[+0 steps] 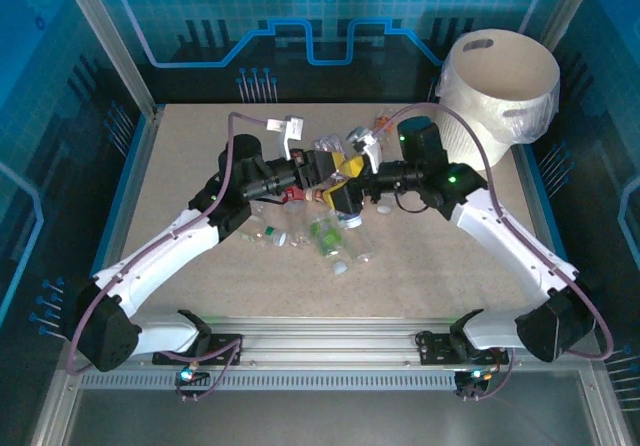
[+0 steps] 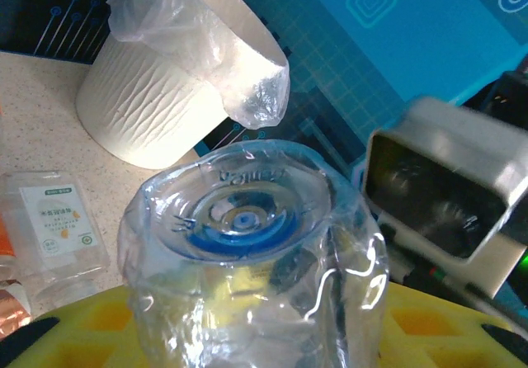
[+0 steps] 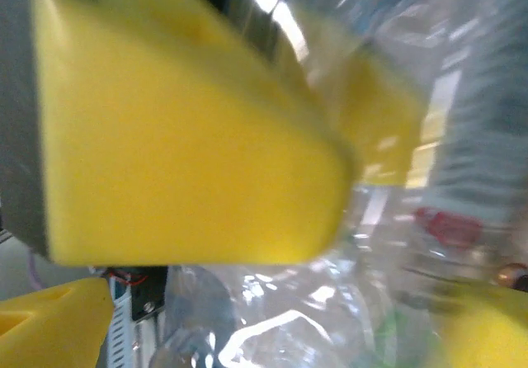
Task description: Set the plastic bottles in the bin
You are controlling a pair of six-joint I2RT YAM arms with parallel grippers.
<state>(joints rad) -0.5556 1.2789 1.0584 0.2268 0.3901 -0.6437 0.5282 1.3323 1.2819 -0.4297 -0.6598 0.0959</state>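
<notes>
My left gripper (image 1: 338,178) is shut on a clear plastic bottle (image 2: 247,261), base toward the camera and blue showing through it, squeezed between the yellow fingers (image 2: 450,327). In the top view this bottle (image 1: 347,202) hangs just above the table's middle. My right gripper (image 1: 373,183) stands open right beside it, facing the left one. In the right wrist view, blurred, its yellow fingertips (image 3: 49,314) flank the clear bottle (image 3: 330,302). More bottles (image 1: 328,236) lie on the table below the grippers. The white bin (image 1: 500,84) with its bag liner stands at the far right corner.
A clear plastic bottle with a white label (image 2: 56,228) lies on the table left of the held bottle. Small items (image 1: 290,126) sit behind the grippers. Blue enclosure walls and metal posts (image 1: 105,41) ring the table.
</notes>
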